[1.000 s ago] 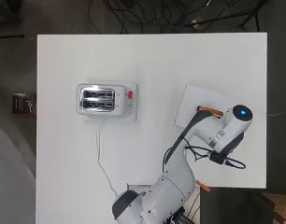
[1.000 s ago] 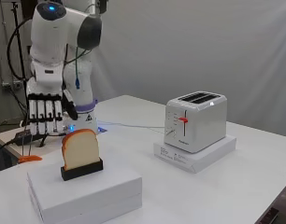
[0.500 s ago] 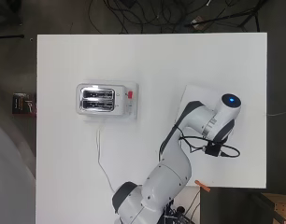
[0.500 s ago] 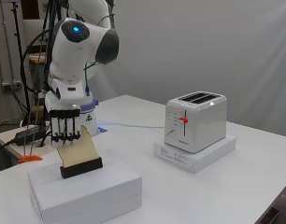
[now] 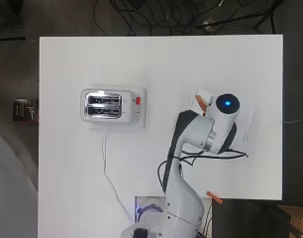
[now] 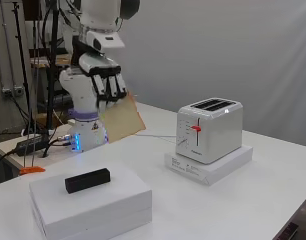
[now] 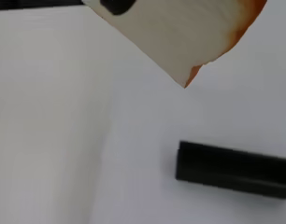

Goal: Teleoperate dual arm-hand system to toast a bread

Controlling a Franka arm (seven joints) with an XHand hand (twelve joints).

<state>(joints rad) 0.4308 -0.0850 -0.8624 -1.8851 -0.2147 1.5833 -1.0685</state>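
While the slice hangs in the air, nothing supports it but the grip. Table (image 5: 82, 64) white, toaster (image 6: 209, 129) sits on a white pad (image 6: 213, 167), red lever (image 6: 195, 128) up, both slots empty. White box (image 6: 90, 202) is well apart from the toaster, on the arm's side, and carries the empty black holder (image 6: 87, 180).

Hand (image 6: 105, 82) is above the box, fingers curled down over the top edge of the bread slice (image 6: 121, 120), pinching it. Slice is airborne, clear of the holder, well short of the toaster.

Risks, judged: slice is tilted, held by one edge only, so it could swing or slip out during the carry. If it arrives tilted or across the slot line, it would catch on the toaster top instead of dropping in.

Orientation: long axis runs from the fingers down toward the box, lower corner lowest, broad face turned roughly toward the side camera.
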